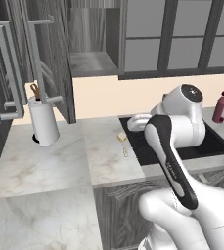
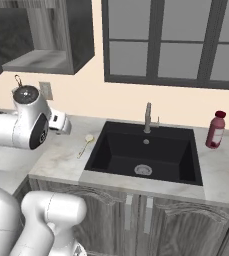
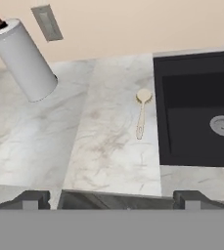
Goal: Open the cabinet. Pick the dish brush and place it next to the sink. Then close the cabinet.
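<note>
The cabinet (image 1: 91, 62) stands open, its dark wood-grain door (image 1: 55, 53) swung out to the left and its shelf bare. The same open cabinet (image 2: 41, 42) shows at the upper left of the right base view. A small cream dish brush (image 3: 141, 114) lies flat on the white marble counter, just left of the black sink (image 3: 196, 112). It also appears as a pale dish brush (image 1: 123, 142) beside the sink (image 1: 143, 146), and as the dish brush (image 2: 86, 144) left of the sink (image 2: 121, 150). My gripper (image 3: 111, 200) hangs open above the counter's front edge, holding nothing.
A white paper towel roll (image 1: 44, 124) stands on the counter at the left, seen too as the roll (image 3: 23, 61) near a wall outlet (image 3: 47, 22). A red bottle (image 2: 215, 130) stands right of the sink, behind which rises the faucet (image 2: 148, 117).
</note>
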